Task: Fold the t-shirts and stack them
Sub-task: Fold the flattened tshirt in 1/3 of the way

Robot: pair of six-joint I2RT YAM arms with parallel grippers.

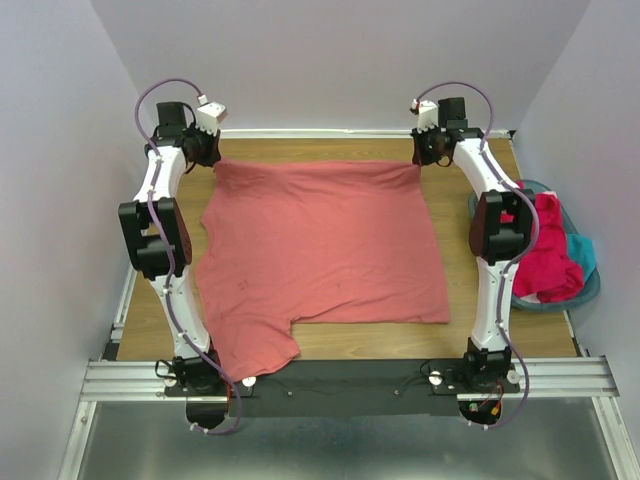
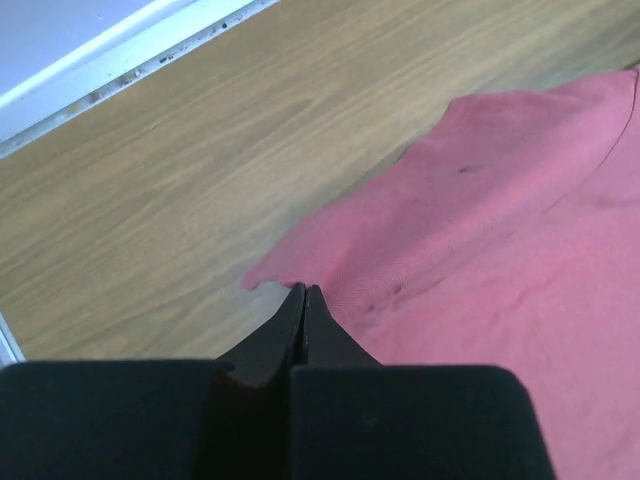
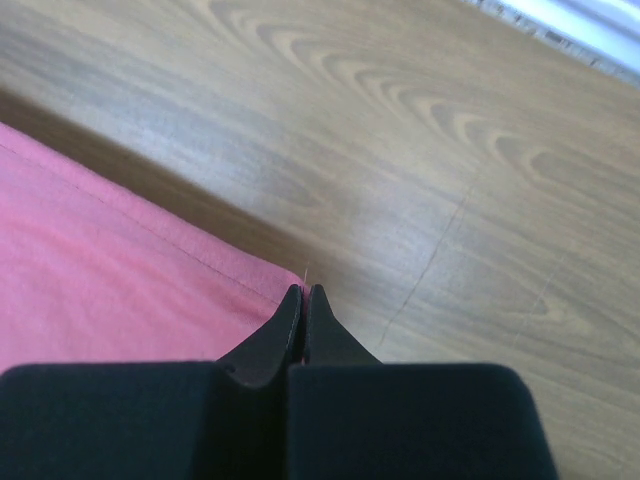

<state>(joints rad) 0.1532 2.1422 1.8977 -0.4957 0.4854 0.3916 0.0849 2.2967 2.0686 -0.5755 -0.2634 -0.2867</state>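
The pink shirt (image 1: 320, 245) lies spread flat across the tabletop (image 1: 470, 335), and its near-left part reaches the near edge. No completed fold shows in it (the near-left part is only rumpled).

The left end effector (image 1: 213, 160) sits at the far-left corner of the shirt. In the left wrist view its fingers (image 2: 296, 320) are pressed together, with the cloth corner caught at their tips. The right end effector (image 1: 426, 158) sits at the far-right corner. In the right wrist view its fingers (image 3: 296, 320) are likewise pressed together on the hemmed corner, which stands slightly off the wood and casts a shadow. The far edge runs straight between the two grips.

A magenta shirt (image 1: 545, 255) and a teal shirt (image 1: 583, 250) lie bunched in the basket (image 1: 592, 292) at the right side of the tabletop, unfolded.

Judged status: the task is at an early stage. The first shirt is laid out and gripped, probably for its first fold. No folded shirt and no stack are visible. What remains is to fold this shirt, take out and fold the other two, and stack all three.
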